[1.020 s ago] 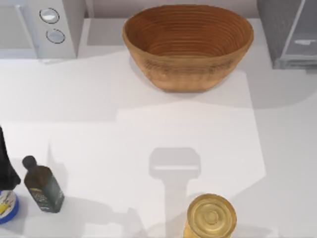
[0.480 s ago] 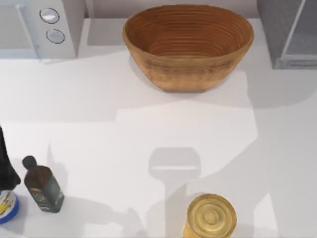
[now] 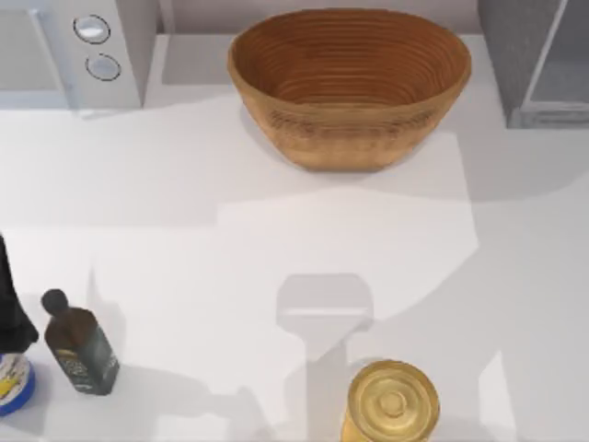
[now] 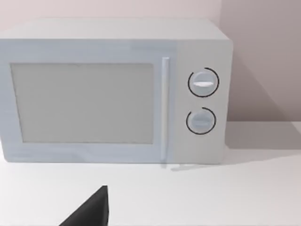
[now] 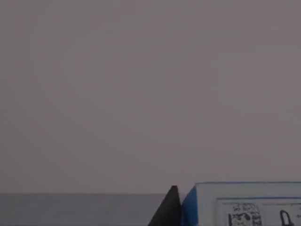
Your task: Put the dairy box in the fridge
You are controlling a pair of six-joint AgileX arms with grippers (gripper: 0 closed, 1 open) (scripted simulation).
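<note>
1. White tabletop point(image 3: 276, 230) runs under everything, with a pale wall behind it.
2. At the back stand the white microwave point(image 3: 78, 51) on the left, the woven basket point(image 3: 350, 83) in the middle, and the fridge point(image 3: 529, 55) in the far right corner (grey, with its paler glassy panel facing the table).
3. Near the front left, a dark glass bottle point(image 3: 81, 345) stands just beside a round blue-rimmed thing point(image 3: 14, 387) that the edge cuts off. A golden-lidded jar point(image 3: 391, 401) sits at the front, right of centre.
4. My left arm point(image 3: 9, 295) is parked at the table's left edge. The left gripper point(image 4: 89, 212) hangs above the tabletop facing the microwave's door and two knobs, and I cannot tell how wide it stands.
5. The dairy box point(image 5: 244, 205) is right by my right gripper point(image 5: 168, 209), its blue edge touching the dark tip, with a plain grey surface behind.
6. Whether my right gripper is clamped on it I cannot tell, nor whether the box is inside the fridge.
</note>
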